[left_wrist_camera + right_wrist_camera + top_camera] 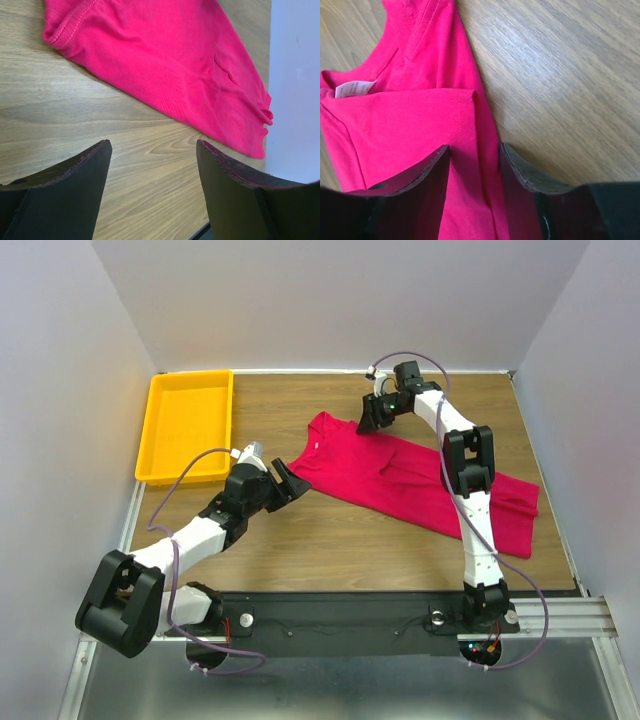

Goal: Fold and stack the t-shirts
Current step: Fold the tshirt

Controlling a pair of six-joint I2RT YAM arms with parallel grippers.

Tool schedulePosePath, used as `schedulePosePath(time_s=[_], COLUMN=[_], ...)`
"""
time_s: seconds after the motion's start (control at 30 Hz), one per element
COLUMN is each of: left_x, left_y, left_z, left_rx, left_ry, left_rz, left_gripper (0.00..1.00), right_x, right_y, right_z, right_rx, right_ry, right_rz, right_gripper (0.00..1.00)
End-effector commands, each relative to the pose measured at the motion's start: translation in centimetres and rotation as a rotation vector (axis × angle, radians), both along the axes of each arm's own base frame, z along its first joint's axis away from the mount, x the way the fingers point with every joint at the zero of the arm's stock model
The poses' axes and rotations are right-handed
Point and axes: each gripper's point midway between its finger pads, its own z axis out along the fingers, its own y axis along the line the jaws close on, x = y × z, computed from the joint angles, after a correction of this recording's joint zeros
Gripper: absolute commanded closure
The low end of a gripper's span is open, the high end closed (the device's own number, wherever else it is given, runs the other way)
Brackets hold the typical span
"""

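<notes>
- Flattening, ahead of any further fold, is looking like the step in hand: the plain crimson-red short-sleeved cloth t-shirt (400, 480) is lying folded lengthwise into a long strip on the brown wood-grain table (330, 540). Its collar end is pointing far-left and its hem is trailing near-right.
- The shallow yellow plastic tray (188, 425) is sitting well apart from the shirt, off its collar end.
- The right pincer (475, 147) is working at the shirt's far edge, just beside the collar with its small white label (355, 88).
- Its jaws are standing part-way spread and straddling a hemmed band of the cloth, probably a sleeve edge.
- The cloth between them is lying flat rather than bunched, so I am judging that nothing is being lifted yet.
- The left pincer (152, 145) is hovering over bare wood off the shirt's near-left edge. It is spread wide and carrying nothing, with the shirt lying ahead of its fingertips and not touching them.
- The next move is calling for the right jaws to be pinching that band firmly, and for the left pincer to be reaching forward to the shirt's near edge, so both can be drawing the cloth smooth.
- A one-sided pull is risking dragging the whole shirt across the table.
</notes>
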Motion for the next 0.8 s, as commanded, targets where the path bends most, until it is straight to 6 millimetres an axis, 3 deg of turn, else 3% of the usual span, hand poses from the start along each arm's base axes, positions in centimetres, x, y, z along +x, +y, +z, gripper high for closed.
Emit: schedulePosePath(time_s=[0.0,0.03,0.1,0.3,0.43,0.6,0.77], left_x=[-0.1,-0.1,-0.2,-0.3,-0.3,0.0,0.2], left_y=[0.1,0.1,0.1,0.2,0.2,0.3,0.1], left_z=[1.0,1.0,0.9,0.7,0.5,0.3,0.0], left_rx=[-0.011,-0.012,-0.009,-0.001,0.005,0.017,0.025], left_ry=[-0.037,-0.039,-0.035,-0.033,-0.028,-0.025,-0.018], left_rz=[0.005,0.005,0.004,0.003,0.002,0.004,0.000], left_gripper=[0.21,0.21,0.21,0.21,0.21,0.21,0.21], right_x=[-0.3,-0.1,0.2,0.6,2.3,7.2,10.7], right_y=[0.2,0.2,0.3,1.1,0.6,-3.3,-8.2], right_z=[-1.3,-1.1,-1.0,0.2,0.9,1.7,1.4], right_rx=[-0.043,-0.041,-0.039,0.015,0.007,0.000,-0.050], right_ry=[0.032,0.024,0.023,0.025,-0.006,-0.050,-0.088], right_rz=[-0.023,-0.024,-0.031,-0.026,-0.088,-0.335,-0.574], right_gripper=[0.66,0.66,0.78,0.99,1.00,0.99,1.00])
